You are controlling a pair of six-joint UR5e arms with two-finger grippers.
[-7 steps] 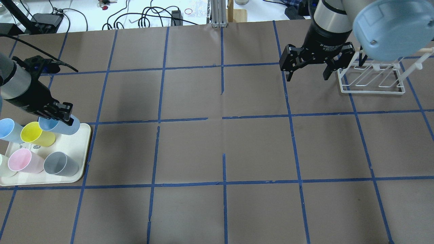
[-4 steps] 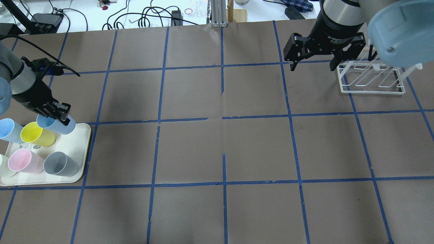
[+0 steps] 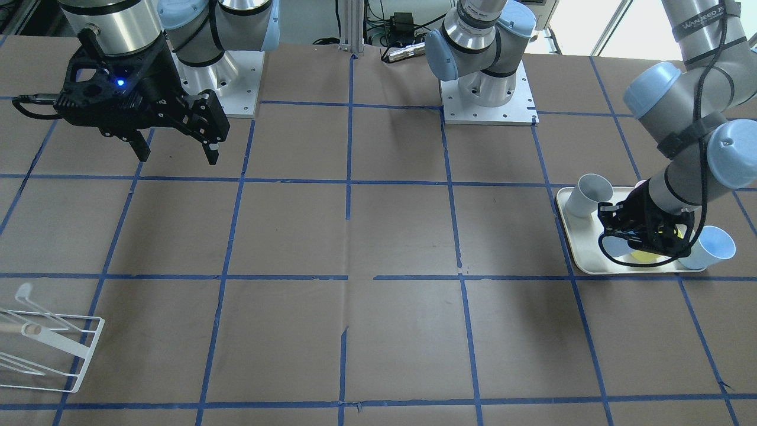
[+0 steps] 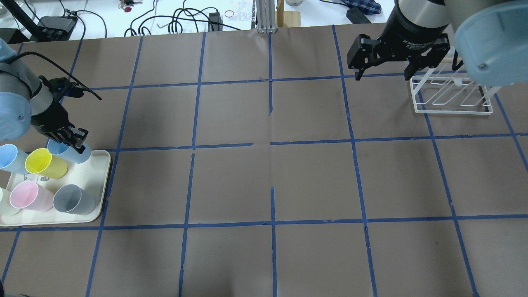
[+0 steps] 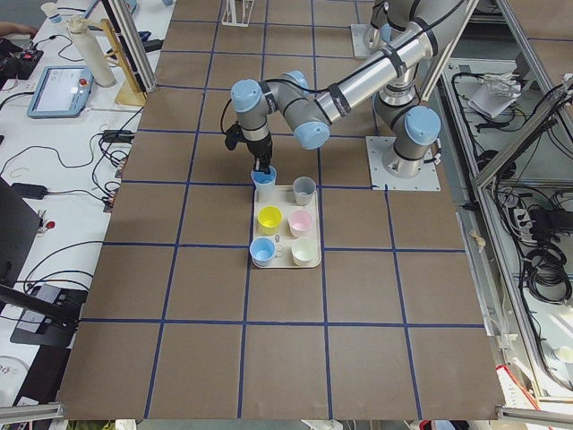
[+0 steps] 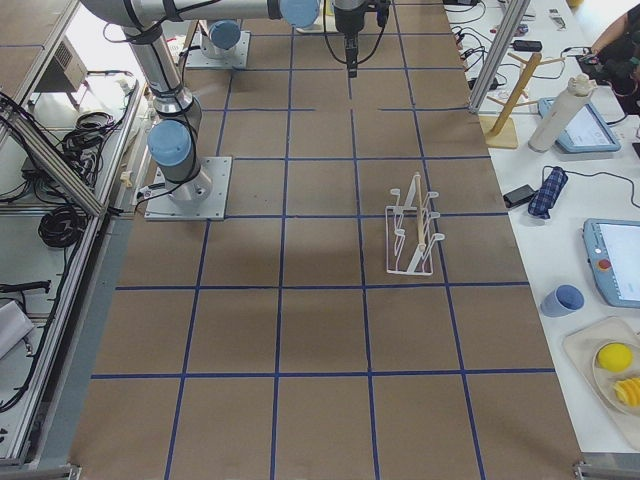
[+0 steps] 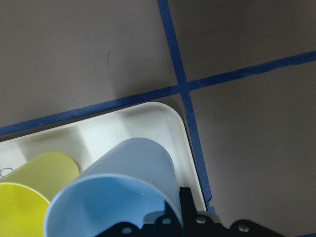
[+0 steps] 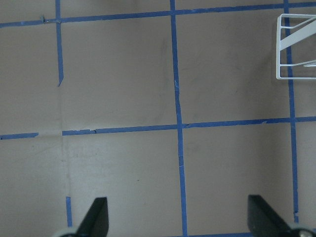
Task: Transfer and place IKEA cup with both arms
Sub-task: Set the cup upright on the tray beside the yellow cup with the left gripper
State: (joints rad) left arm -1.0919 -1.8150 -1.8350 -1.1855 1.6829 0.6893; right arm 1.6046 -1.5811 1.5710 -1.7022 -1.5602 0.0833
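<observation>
The pale blue IKEA cup (image 4: 77, 154) is at the far right corner of the cream tray (image 4: 95, 181). My left gripper (image 4: 73, 142) is shut on its rim. The left wrist view shows the cup (image 7: 123, 182) close up, tilted, with one finger (image 7: 186, 207) against its wall. I cannot tell if it is off the tray. A look-alike pale blue cup (image 4: 10, 158) stands at the tray's far left. My right gripper (image 4: 383, 71) is open and empty above the table far right, beside the rack; it also shows in the front view (image 3: 175, 155).
A yellow cup (image 4: 43, 164), a pink cup (image 4: 28, 195), a grey cup (image 4: 74, 200) and a whitish cup (image 4: 3, 203) share the tray. A white wire rack (image 4: 451, 97) stands at the far right. Cables and gear lie beyond the table's far edge.
My right gripper has risen a little, still open. My left wrist has come down, and the pale blue cup has shifted slightly with it.
</observation>
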